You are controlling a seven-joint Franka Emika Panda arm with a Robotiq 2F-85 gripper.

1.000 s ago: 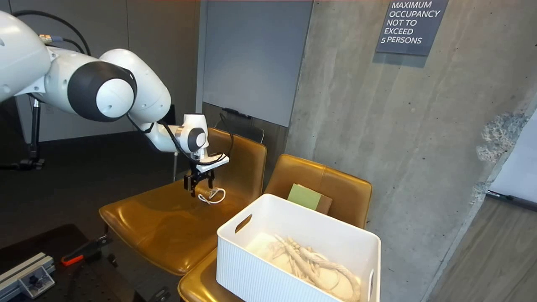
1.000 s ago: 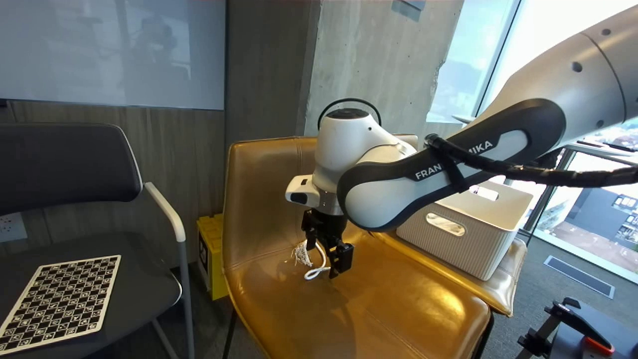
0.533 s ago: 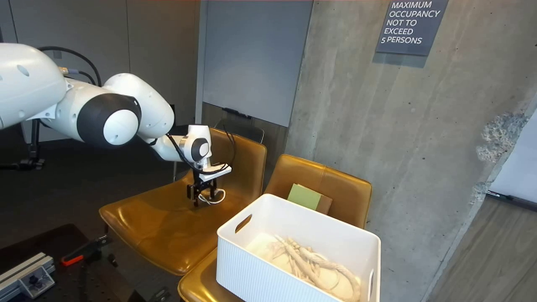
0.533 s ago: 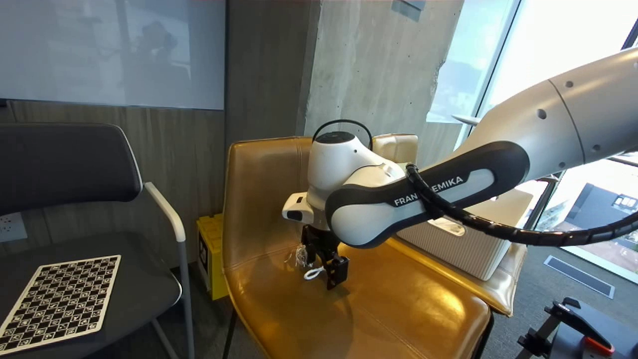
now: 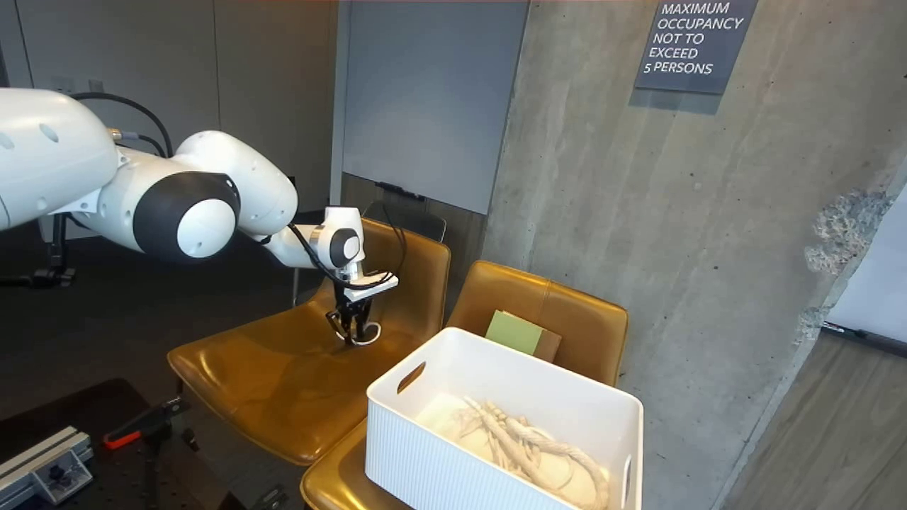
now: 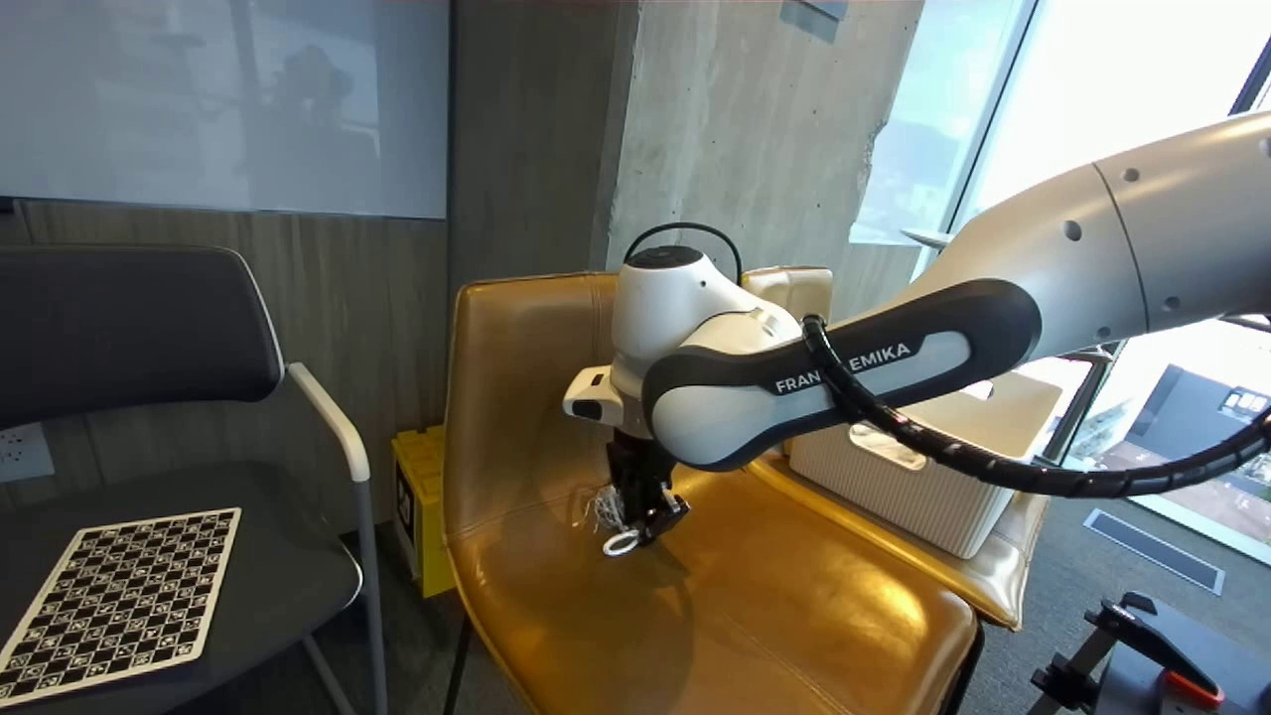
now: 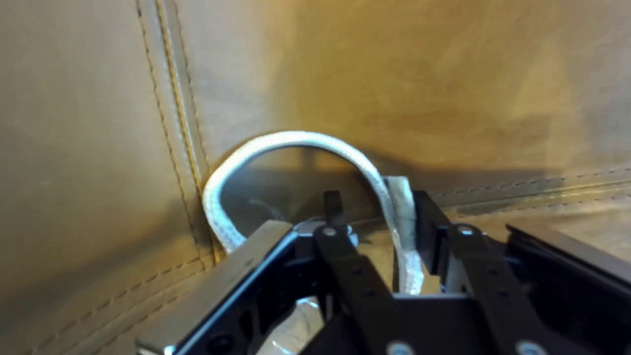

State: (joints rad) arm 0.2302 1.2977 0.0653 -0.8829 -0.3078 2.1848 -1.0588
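Observation:
A white rope (image 7: 296, 139) lies in a loop on the golden-brown leather chair (image 5: 269, 368). In an exterior view its loop (image 6: 613, 548) and a frayed end (image 6: 607, 508) show beside my black gripper (image 6: 647, 536), low over the seat near the backrest. From the wrist, my gripper (image 7: 377, 199) is partly open, with the rope and a paler flat strip (image 7: 402, 197) between its fingers. The strip lies close against the right-hand finger (image 7: 428, 231); a gap separates the rope from the left-hand finger (image 7: 333, 207). My hand hides part of the rope.
A white ribbed bin (image 5: 425, 453) with beige ropes (image 5: 524, 443) stands on the neighbouring chair. Behind it leans a green and brown box (image 5: 514, 333). A grey chair (image 6: 298, 596) bearing a checkered board (image 6: 119, 596) and a yellow case (image 6: 422, 516) stand nearby.
My arm has come down to the seat, bringing the gripper around the rope. From wide apart, the fingers have drawn nearer each other during the last half second. The bin has not moved.

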